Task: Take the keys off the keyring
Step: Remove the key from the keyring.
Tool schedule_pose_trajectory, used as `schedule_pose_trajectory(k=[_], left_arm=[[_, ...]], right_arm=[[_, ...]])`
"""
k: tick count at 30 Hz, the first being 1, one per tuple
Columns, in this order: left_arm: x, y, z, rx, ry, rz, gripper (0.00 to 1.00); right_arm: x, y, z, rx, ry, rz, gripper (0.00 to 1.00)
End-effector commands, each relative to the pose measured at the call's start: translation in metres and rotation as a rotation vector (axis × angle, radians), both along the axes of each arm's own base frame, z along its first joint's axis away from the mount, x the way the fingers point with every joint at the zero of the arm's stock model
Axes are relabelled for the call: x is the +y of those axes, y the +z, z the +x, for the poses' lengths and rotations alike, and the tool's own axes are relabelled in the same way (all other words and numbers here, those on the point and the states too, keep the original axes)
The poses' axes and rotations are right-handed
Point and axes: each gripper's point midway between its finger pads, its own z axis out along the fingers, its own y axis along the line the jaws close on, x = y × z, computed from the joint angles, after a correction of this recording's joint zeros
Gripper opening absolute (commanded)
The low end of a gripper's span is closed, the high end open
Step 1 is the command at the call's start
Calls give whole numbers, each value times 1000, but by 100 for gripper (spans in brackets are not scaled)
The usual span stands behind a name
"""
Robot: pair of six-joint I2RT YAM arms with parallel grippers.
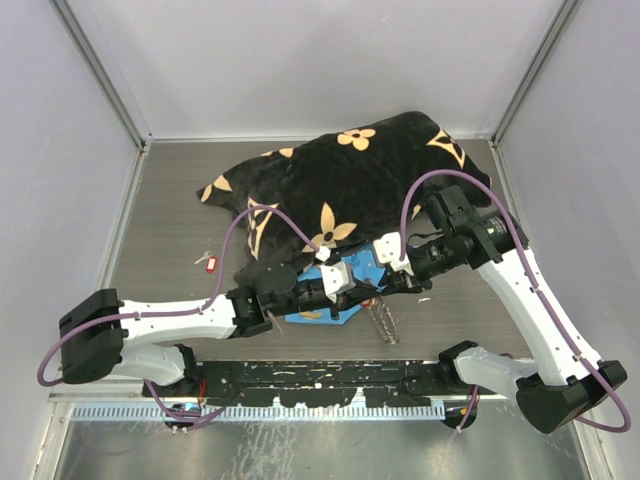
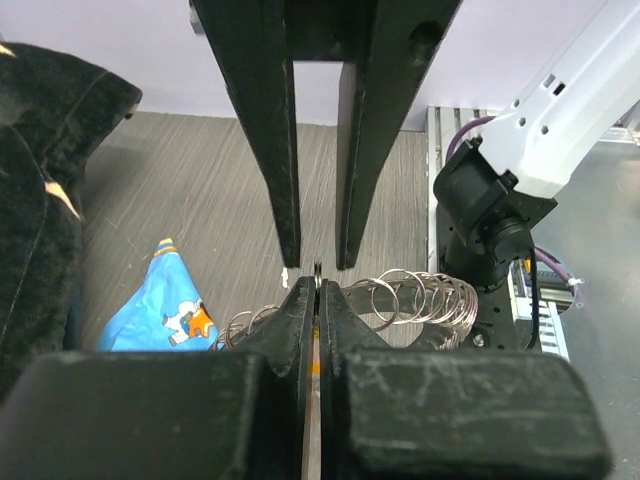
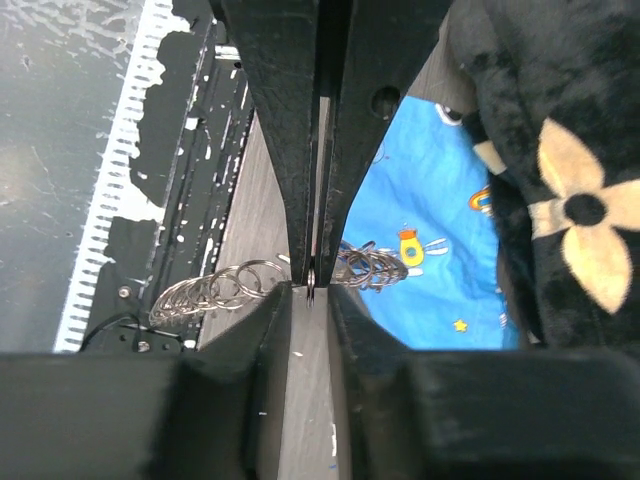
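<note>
The keyring (image 1: 384, 322) is a chain of silvery rings hanging between the two grippers near the table's front edge. In the left wrist view its loops (image 2: 420, 298) trail to both sides of my left gripper (image 2: 317, 285). That gripper is shut on one ring seen edge-on, with an orange sliver deeper between the jaws. My right gripper (image 3: 310, 295) faces it tip to tip, its jaws slightly apart around the same ring, and more loops (image 3: 215, 293) sag toward the front. One red-headed key (image 1: 208, 263) lies alone on the table at the left.
A blue patterned cloth (image 1: 335, 314) lies under the grippers. A black blanket with tan flowers (image 1: 350, 190) covers the back middle of the table. The perforated metal rail (image 3: 100, 230) runs along the table's near edge.
</note>
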Motion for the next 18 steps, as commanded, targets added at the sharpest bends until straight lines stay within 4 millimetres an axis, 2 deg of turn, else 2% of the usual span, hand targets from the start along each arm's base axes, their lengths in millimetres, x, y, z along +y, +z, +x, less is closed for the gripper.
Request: schedule_pose_trajectory(k=[1, 4, 6, 14, 18], left_arm=[[11, 48, 1, -25, 31, -141, 0], [22, 66, 0, -26, 48, -235, 0], [31, 78, -2, -30, 56, -312, 0], [67, 137, -5, -54, 81, -668, 0], [75, 155, -7, -50, 74, -751, 0]], right_arm=[[5, 25, -1, -34, -27, 114, 36], [6, 40, 3, -14, -78, 189, 51], [8, 51, 5, 10, -97, 256, 55], [23, 94, 0, 158, -43, 472, 56], [27, 113, -2, 202, -26, 520, 55]])
